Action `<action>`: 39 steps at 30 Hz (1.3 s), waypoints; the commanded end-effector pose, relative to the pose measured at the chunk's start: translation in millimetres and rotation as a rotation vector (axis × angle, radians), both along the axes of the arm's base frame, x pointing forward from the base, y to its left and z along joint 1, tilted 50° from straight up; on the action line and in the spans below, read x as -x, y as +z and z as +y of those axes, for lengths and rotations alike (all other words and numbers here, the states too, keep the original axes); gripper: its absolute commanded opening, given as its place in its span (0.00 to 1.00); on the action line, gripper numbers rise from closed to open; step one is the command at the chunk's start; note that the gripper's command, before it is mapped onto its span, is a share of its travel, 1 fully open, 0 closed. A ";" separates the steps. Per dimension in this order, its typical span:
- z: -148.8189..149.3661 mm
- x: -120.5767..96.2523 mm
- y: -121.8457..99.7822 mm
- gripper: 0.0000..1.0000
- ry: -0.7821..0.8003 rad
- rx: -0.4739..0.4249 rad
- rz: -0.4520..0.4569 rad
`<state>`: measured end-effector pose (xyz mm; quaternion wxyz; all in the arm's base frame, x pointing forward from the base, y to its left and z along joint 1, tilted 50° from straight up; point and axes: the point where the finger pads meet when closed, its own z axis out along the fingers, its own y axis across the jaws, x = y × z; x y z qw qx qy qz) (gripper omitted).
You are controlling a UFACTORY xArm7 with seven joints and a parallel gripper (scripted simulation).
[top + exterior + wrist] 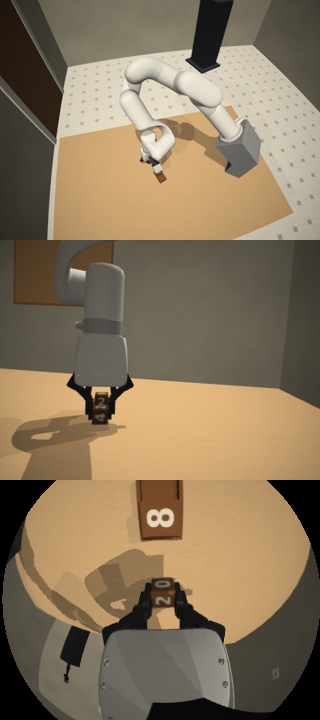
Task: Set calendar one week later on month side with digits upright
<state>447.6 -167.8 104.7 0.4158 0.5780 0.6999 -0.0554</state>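
Note:
My gripper [100,412] is shut on a brown digit cube [100,415] and holds it very low over the table, beside the tray; I cannot tell whether it touches the table. The face towards the exterior camera reads 4. In the wrist view the held cube [162,594] sits between the black fingers. The brown tray lies flat on the table ahead of the fingers. It holds the other cube [160,518] with an 8 on top, and the slot beside that cube is empty. In the exterior view this cube [101,398] shows a 2 behind the held one.
The tan table top [165,186] carries only the tray [160,177] and the arm's grey base block [239,148] at its right edge. A black pillar [210,33] stands on the tiled floor behind.

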 end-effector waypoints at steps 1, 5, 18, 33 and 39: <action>1.2 -0.7 0.5 0.29 0.002 0.000 -0.001; 1.2 -0.7 0.5 0.29 0.002 0.000 -0.001; 1.2 -0.7 0.5 0.29 0.002 0.000 -0.001; -0.2 -2.0 -1.1 0.29 0.002 0.000 -0.001; -1.0 -2.8 -2.1 0.29 0.002 0.000 -0.001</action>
